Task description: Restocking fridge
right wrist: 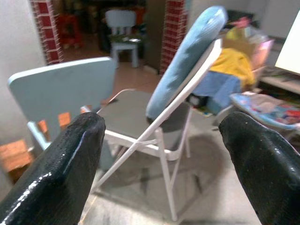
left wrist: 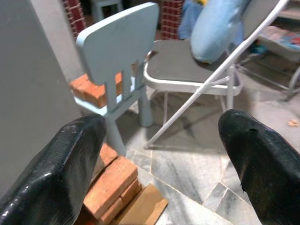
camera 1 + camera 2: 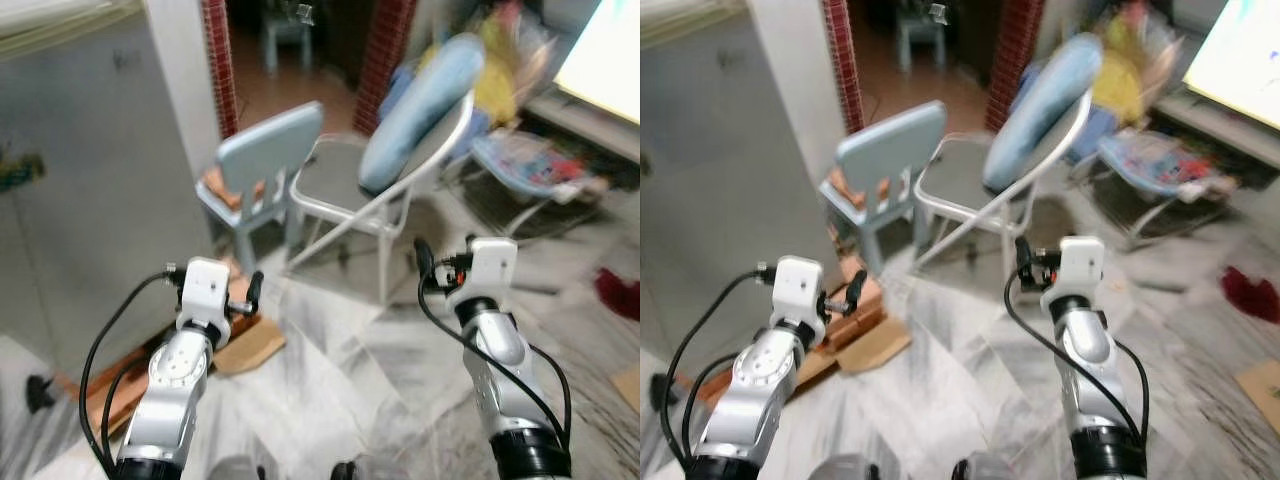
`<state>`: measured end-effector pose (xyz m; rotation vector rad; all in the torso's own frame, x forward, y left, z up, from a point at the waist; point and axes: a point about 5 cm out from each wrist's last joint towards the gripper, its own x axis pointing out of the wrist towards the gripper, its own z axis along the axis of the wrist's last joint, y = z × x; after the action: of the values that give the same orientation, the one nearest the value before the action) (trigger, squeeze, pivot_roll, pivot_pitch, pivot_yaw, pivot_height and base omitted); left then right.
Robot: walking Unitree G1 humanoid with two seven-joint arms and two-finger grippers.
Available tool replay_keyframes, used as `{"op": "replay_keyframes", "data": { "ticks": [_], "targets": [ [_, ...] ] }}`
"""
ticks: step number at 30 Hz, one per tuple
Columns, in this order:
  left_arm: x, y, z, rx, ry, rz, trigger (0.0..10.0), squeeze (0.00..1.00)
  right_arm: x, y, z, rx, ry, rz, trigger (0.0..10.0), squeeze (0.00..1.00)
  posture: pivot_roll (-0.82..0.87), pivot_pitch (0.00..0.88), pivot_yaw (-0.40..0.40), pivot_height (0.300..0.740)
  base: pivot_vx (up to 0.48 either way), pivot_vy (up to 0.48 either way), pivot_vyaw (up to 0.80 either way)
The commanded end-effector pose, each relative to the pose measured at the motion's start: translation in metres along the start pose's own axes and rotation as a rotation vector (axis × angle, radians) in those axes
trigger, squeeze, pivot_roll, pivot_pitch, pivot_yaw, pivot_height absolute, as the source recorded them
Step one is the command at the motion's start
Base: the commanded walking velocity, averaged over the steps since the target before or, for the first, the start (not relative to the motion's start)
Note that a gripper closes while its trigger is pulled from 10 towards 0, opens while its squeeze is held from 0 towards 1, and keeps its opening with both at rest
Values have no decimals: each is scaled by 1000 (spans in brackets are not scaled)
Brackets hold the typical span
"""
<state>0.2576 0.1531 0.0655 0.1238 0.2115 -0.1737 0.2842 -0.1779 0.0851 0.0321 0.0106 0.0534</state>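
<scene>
Grey marble floor (image 3: 330,390) stretches ahead; the tall grey fridge (image 3: 90,190) stands at ten o'clock. Left tool (image 2: 159,159) and right tool (image 1: 161,159) both gape, empty. Best turn toward it slowly, skirting the pale-blue plastic chair (image 3: 262,165).

Before me I count two chairs: one small pale-blue chair (image 3: 262,165) and one folding metal chair (image 3: 375,185). One fridge (image 3: 90,180) stands left.

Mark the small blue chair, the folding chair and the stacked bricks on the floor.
small blue chair (image 2: 119,40): left wrist view, on its backrest.
folding chair (image 2: 180,65): left wrist view, on its grey seat.
stacked bricks (image 2: 115,183): left wrist view, on the top brick's face.
</scene>
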Motion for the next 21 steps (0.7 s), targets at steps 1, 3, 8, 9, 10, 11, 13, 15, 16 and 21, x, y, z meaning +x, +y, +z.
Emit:
{"op": "replay_keyframes", "data": {
  "ticks": [1,3,8,9,10,11,13,15,16,21],
  "targets": [
    [-3,8,-3,20,19,35,10000,0,1,9,1,3,-7,24,10000,0,68,49,-44,740,0,465,0],
    [-2,9,-3,1,22,50,10000,0,1,10,1,4,-6,31,10000,0,73,50,-48,740,0,457,0],
    [0,7,1,34,1,34,10000,0,2,11,-1,8,0,30,10000,0,78,42,-55,740,0,452,0],
    [0,7,2,38,0,33,10000,0,2,11,-1,8,1,30,10000,0,78,42,-55,740,0,454,0],
    [0,5,2,45,-1,23,10000,0,2,11,-1,8,2,31,10000,0,81,36,-57,740,0,454,0],
    [0,5,1,52,-1,14,10000,0,2,12,-2,8,3,33,10000,0,81,33,-56,740,0,454,0],
    [-1,4,0,74,-1,2,10000,0,3,14,-2,9,3,35,10000,0,84,25,-53,740,0,454,0],
    [-1,4,0,90,0,-1,10000,0,4,15,-2,11,3,32,10000,0,87,20,-52,740,0,452,0],
    [-1,4,0,97,0,-2,10000,0,4,15,-2,12,3,31,10000,0,88,19,-52,740,0,450,0],
    [2,6,3,131,-19,-5,10000,0,7,17,-4,10,5,31,10000,0,95,8,-50,740,0,460,0]
  ]
}}
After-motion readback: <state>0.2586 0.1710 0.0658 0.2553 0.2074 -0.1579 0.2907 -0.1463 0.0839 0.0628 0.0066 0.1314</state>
